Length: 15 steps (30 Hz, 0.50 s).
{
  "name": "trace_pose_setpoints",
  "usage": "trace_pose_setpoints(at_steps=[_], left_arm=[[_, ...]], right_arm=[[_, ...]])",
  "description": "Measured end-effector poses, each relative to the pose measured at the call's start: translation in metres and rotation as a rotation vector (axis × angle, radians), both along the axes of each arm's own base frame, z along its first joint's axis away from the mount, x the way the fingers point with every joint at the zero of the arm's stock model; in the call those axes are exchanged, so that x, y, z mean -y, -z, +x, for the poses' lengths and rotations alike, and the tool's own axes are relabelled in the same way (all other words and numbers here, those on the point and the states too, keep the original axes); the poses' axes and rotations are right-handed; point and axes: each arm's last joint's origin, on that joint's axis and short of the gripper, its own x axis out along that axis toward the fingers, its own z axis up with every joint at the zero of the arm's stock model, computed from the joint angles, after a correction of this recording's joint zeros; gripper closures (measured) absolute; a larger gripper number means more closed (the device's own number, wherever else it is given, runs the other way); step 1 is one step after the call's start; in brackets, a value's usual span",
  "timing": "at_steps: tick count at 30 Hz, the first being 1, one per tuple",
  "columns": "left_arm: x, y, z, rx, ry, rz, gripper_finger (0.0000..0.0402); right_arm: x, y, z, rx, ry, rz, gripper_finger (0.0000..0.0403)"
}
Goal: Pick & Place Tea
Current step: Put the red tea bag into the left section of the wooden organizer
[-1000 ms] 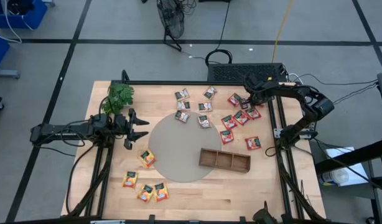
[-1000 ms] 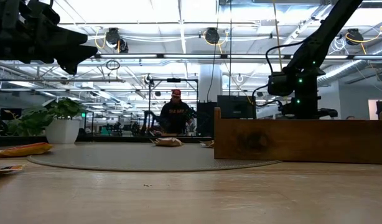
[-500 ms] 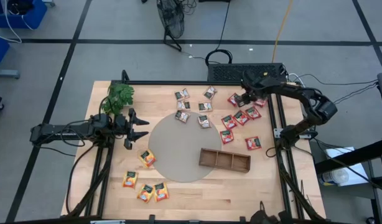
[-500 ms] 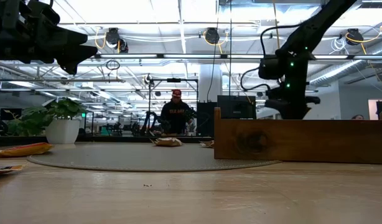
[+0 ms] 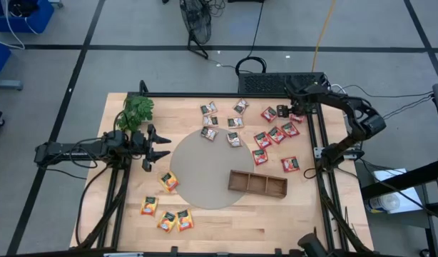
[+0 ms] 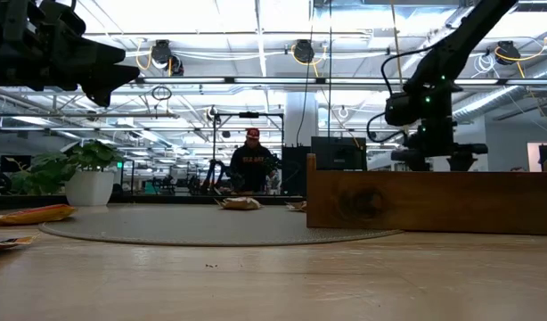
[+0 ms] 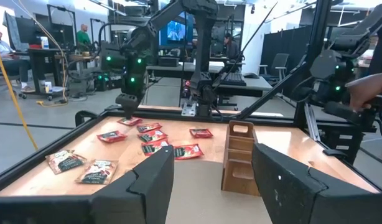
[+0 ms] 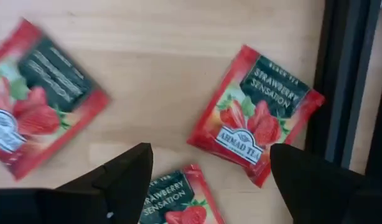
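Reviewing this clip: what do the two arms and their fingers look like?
Both arms are dark, jointed, with black cables along them. The left gripper has broad, dark, wedge-shaped fingers. The right gripper has similar dark fingers, and green indicator lights glow on that arm.

The right gripper point(image 8: 209, 180) hangs over tea sachets, its two dark fingers point(image 8: 116, 177) spread wide with nothing between them. Three red strawberry tea sachets point(image 8: 256, 112) lie flat below, one partly hidden between the fingers, beside a black frame rail point(image 8: 346, 81)
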Motion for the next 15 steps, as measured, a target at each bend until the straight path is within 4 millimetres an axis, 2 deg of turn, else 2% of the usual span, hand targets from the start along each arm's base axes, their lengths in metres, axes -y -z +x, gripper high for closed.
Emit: trace_pose_setpoints(at_steps=[7,15], left_arm=[[0.0,0.0,0.0,0.001,0.001,0.0,0.0188],[0.0,0.0,0.0,0.001,0.001,0.0,0.0188]], right_arm=[[-0.002,0.026,0.005,-0.064,0.048,0.045,0.0109],[0.0,0.035,0.014,-0.132,0.032,0.067,0.012]])
